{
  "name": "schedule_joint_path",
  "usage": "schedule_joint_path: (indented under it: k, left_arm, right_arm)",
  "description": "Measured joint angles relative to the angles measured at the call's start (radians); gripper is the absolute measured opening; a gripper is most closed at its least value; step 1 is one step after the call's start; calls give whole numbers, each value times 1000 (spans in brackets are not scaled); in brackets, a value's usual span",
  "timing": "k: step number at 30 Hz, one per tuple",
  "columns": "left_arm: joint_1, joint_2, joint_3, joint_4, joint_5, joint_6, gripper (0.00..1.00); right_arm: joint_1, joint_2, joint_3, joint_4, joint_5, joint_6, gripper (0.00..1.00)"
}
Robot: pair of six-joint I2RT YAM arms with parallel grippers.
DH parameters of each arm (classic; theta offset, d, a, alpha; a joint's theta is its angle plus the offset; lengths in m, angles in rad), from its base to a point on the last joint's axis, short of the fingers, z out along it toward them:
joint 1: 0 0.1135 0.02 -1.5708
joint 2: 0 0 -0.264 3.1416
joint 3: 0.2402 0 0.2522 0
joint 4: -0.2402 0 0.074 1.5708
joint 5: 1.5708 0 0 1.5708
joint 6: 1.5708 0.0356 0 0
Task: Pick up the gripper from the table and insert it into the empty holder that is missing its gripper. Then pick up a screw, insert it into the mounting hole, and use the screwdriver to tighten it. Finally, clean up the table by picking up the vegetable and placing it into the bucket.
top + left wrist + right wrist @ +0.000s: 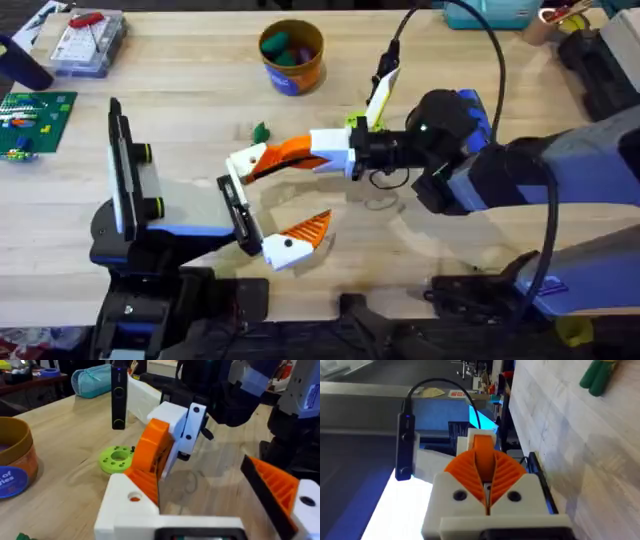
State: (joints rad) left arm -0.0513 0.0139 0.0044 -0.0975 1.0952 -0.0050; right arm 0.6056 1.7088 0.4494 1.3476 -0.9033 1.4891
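The step in hand is seating the gripper (pixel 243 161) — the small white-based finger piece with the orange wedge tip — into the holder (pixel 238 210), the black bracket at the end of the left arm. The right hand (pixel 296 152) is clamped shut on the piece and holds it well above the surface (pixel 200 110), right at the bracket's far end and apparently at its empty mount. I can't tell whether the base is already in the slot. The left hand (pixel 272 215) stands spread open, its one fitted ribbed finger (pixel 300 238) at the bracket's near end, well apart from the incoming piece.

To do this well, I'd keep the white base square to the bracket and slide it straight along the mount without twisting, since a tilted base will likely jam. The grip should hold until the base sits flush and the mounting hole lines up — the screw depends on that.

The green vegetable (pixel 261 131) lies just beyond the piece, and the bucket (pixel 291 55) stands farther back.
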Motion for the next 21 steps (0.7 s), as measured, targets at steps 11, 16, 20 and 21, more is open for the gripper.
schedule_joint_path:
  k: [11, 16, 20, 21]
  left_arm:
    - [0, 0, 0, 3, -19, -4, 988]
    - [0, 0, 0, 3, -19, -4, 988]
    - [0, 0, 0, 3, -19, -4, 988]
    - [0, 0, 0, 3, -19, -4, 988]
  right_arm:
    - [0, 0, 22, -34, -2, -1, 6]
    - [0, 0, 22, -34, -2, -1, 6]
    - [0, 0, 22, -34, -2, -1, 6]
    - [0, 0, 22, -34, -2, -1, 6]
